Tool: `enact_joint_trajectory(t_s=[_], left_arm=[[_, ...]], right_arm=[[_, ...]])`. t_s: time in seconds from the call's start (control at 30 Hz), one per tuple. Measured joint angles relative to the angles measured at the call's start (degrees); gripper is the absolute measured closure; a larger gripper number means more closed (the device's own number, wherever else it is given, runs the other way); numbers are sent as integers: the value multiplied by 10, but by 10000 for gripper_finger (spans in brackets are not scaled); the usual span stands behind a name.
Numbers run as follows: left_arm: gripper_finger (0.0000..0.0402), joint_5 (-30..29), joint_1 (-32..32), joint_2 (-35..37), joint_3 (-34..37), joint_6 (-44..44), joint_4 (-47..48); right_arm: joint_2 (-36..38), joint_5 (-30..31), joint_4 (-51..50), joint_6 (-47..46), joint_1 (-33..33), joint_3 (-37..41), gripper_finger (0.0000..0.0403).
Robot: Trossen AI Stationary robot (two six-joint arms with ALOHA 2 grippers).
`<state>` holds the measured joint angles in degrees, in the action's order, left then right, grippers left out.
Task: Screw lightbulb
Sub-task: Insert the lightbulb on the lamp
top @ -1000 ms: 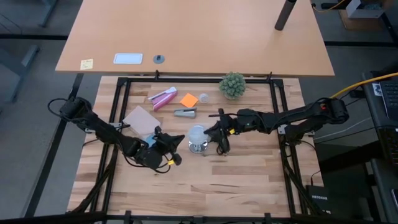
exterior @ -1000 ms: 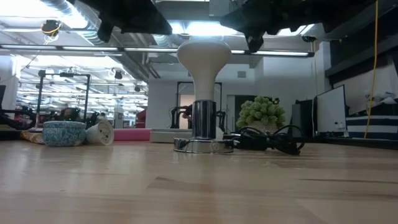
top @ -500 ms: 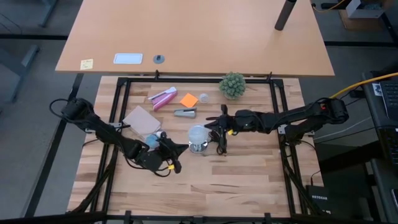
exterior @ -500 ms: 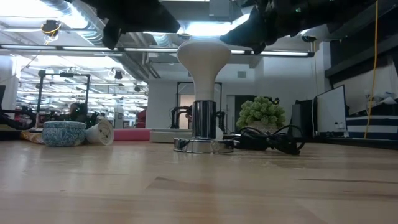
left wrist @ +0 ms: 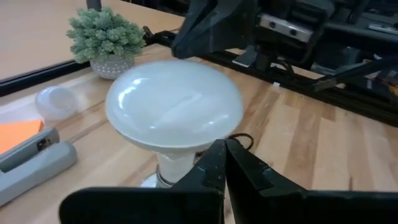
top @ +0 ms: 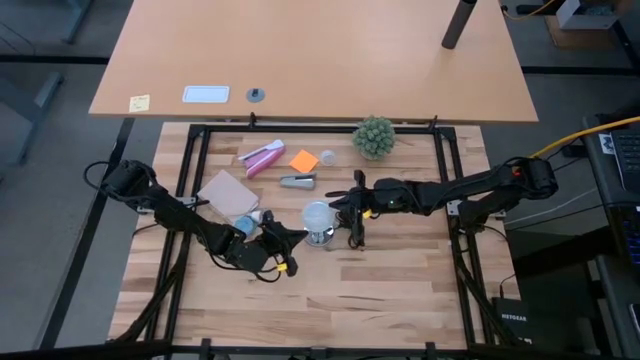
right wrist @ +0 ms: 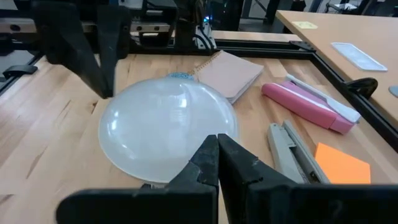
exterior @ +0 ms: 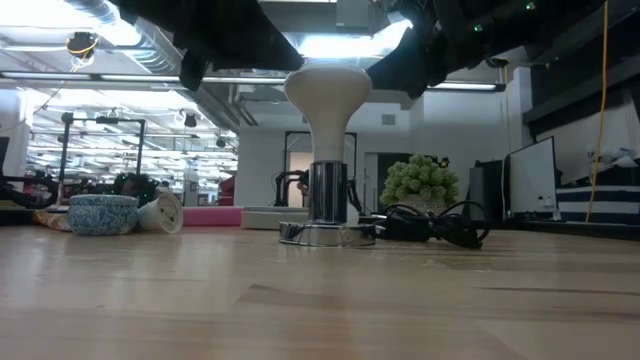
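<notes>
lightbulb (top: 317,215): I see it upright in the metal socket (exterior: 327,233), mid table, between both grippers.
left gripper (top: 297,238): fingers pressed together, just beside the bulb, not touching.
right gripper (top: 337,205): fingers closed too, near the dome's other side.
surface: light wood table (top: 380,290); black cord (exterior: 432,225), green plant ball (top: 373,136) behind.
room: open office, ceiling lights.

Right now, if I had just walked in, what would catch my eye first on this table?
A white lightbulb stands upright in a shiny metal socket mid-table. The left end effector and right end effector, both shut, flank it closely. A small green plant sits at the far edge.
</notes>
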<state>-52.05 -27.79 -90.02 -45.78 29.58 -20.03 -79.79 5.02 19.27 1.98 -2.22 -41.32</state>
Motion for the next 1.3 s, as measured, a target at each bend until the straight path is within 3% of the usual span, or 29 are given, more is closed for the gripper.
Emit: enact_joint_trajectory(t_s=[0.27,0.6,0.87,1.3], left_arm=[[400,0,13,0,0,-6,2],[400,-12,12,0,0,-9,14],[400,-55,12,0,0,0,26],[400,-85,24,0,0,23,41]], right_arm=[[0,0,-14,-10,0,0,398],[1,-56,-17,-78,1,0,398],[6,-87,-23,-123,1,0,398],[4,-185,-5,-154,-1,0,398]])
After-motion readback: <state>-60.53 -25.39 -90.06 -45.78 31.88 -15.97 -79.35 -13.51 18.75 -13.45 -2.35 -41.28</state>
